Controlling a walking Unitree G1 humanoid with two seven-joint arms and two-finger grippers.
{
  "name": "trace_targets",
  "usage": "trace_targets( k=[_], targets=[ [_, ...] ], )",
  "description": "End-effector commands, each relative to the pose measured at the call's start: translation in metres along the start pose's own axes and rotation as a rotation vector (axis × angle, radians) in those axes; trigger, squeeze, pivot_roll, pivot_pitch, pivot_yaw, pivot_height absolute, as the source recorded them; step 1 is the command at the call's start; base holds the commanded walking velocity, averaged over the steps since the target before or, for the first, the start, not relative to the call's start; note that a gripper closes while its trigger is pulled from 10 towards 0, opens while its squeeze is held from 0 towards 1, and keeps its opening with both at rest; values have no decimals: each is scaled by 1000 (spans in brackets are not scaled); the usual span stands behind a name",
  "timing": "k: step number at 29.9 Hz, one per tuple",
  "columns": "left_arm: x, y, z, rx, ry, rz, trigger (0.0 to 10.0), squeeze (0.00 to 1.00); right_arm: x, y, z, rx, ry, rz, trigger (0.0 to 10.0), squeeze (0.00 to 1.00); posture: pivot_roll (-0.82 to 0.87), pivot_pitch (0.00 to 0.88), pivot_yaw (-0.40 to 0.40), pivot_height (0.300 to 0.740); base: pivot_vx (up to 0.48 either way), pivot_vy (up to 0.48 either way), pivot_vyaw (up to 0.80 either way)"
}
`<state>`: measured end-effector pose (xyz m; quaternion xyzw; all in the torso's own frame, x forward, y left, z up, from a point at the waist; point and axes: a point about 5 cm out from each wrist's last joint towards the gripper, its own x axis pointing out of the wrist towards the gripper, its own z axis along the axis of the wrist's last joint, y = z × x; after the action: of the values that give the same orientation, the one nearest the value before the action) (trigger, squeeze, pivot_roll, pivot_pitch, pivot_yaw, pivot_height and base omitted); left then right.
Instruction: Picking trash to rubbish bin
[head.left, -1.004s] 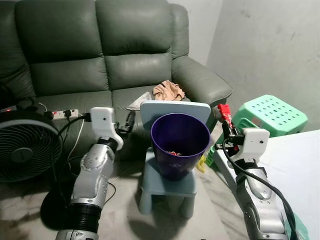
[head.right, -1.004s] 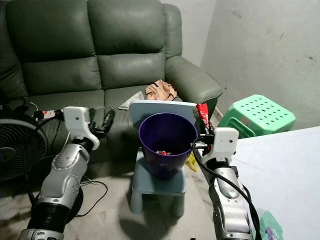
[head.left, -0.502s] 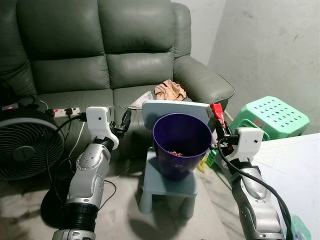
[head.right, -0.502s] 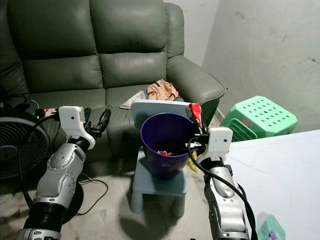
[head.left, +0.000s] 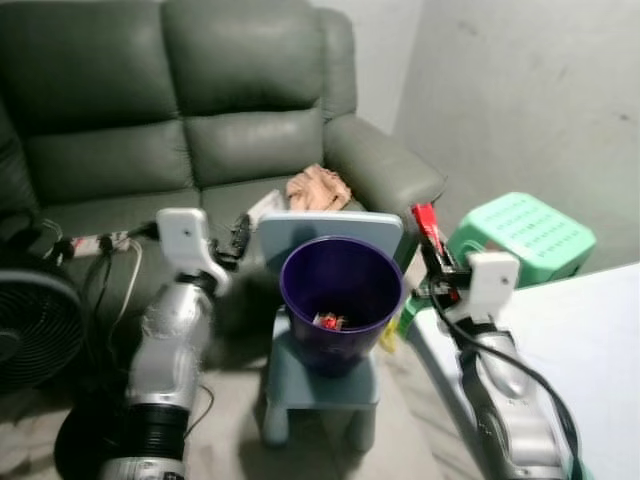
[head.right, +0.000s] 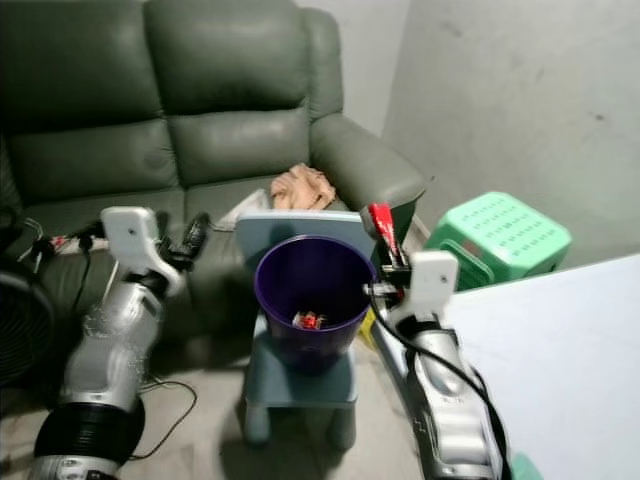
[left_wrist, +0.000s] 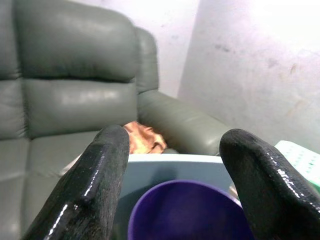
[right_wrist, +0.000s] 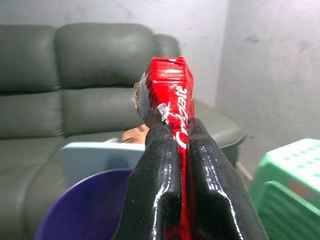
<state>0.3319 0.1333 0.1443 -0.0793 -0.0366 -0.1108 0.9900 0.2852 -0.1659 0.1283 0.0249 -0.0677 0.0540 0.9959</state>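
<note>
A purple rubbish bin (head.left: 340, 300) stands on a small light-blue chair (head.left: 320, 375) in front of the sofa, with some trash (head.left: 328, 321) at its bottom. My right gripper (head.left: 432, 240) is shut on a red Colgate toothpaste box (right_wrist: 172, 95) and holds it just right of the bin's rim, tilted upward. My left gripper (head.left: 238, 232) is open, to the left of the bin at rim height, with nothing between its fingers (left_wrist: 102, 180).
A green-grey leather sofa (head.left: 200, 130) stands behind, with a crumpled tan cloth (head.left: 316, 188) and a paper on its seat. A green plastic stool (head.left: 520, 232) is at the right by the wall. A power strip (head.left: 90, 242) and a black fan (head.left: 30, 330) are at the left. A white surface (head.left: 580, 350) lies at lower right.
The camera has shifted; the scene sits slightly lower and left, and is blurred. My right gripper with the toothpaste box has drawn closer to the bin's right rim. The left gripper has also moved a little.
</note>
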Motion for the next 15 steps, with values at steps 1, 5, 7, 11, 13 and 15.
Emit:
trace_targets(
  k=[1,5,7,11,13,15],
  targets=[
    [-1,13,6,18,-11,37,10000,0,4,9,5,18,-24,24,10000,0,1,0,-57,740,307,0,0],
    [-1,13,7,19,-12,39,10000,0,4,9,5,17,-23,28,10000,0,3,0,-58,740,304,0,0],
    [-1,13,7,18,-12,40,10000,0,4,10,5,18,-22,31,10000,0,4,0,-58,740,306,0,0],
    [-1,13,7,18,-12,41,10000,0,5,10,5,6,-17,38,10000,0,5,0,-60,740,304,0,0],
    [-1,12,7,17,-13,42,10000,0,5,12,5,-33,-15,59,10000,0,6,0,-62,740,300,0,0],
    [-1,12,7,16,-13,42,10000,0,5,12,5,-29,-18,60,10000,0,6,0,-62,740,300,0,0]
  ],
)
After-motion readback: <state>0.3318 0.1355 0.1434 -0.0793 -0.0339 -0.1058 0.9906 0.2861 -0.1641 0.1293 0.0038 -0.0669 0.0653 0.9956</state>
